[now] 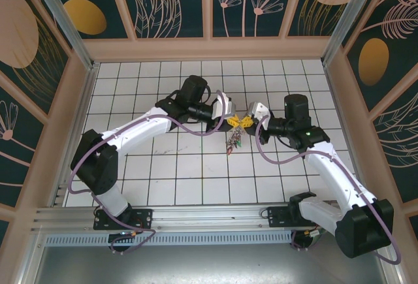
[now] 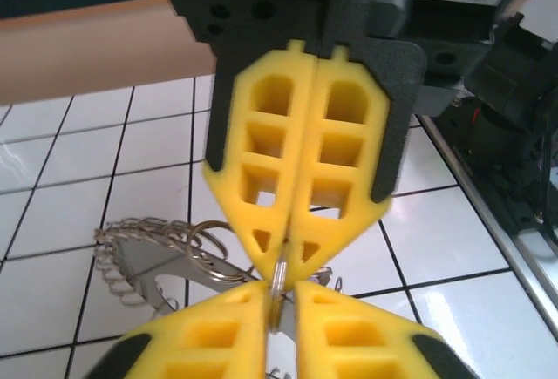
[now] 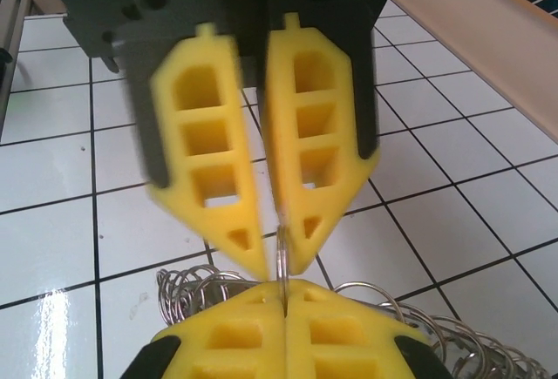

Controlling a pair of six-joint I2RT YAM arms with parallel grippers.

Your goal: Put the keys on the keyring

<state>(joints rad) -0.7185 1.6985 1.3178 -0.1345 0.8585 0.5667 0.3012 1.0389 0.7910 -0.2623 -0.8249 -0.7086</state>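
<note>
Above the middle of the white tiled table, my two yellow-fingered grippers meet tip to tip. A thin metal ring, the keyring (image 2: 278, 299) (image 3: 282, 253), stands edge-on between them. My left gripper (image 1: 236, 122) (image 2: 281, 286) (image 3: 277, 261) is still closing on it with a narrow gap. My right gripper (image 1: 247, 121) (image 3: 284, 292) (image 2: 285, 257) is shut tight on it from the other side. Below them hangs a bunch of silvery keys (image 1: 233, 142) (image 2: 144, 261) with several small wire rings (image 3: 187, 292). The bunch partly hides behind the fingers.
The table (image 1: 163, 166) is walled by wooden panels at the back (image 1: 209, 49) and on both sides. A metal rail (image 1: 209, 215) carrying the arm bases runs along the near edge. Purple cables loop beside both arms.
</note>
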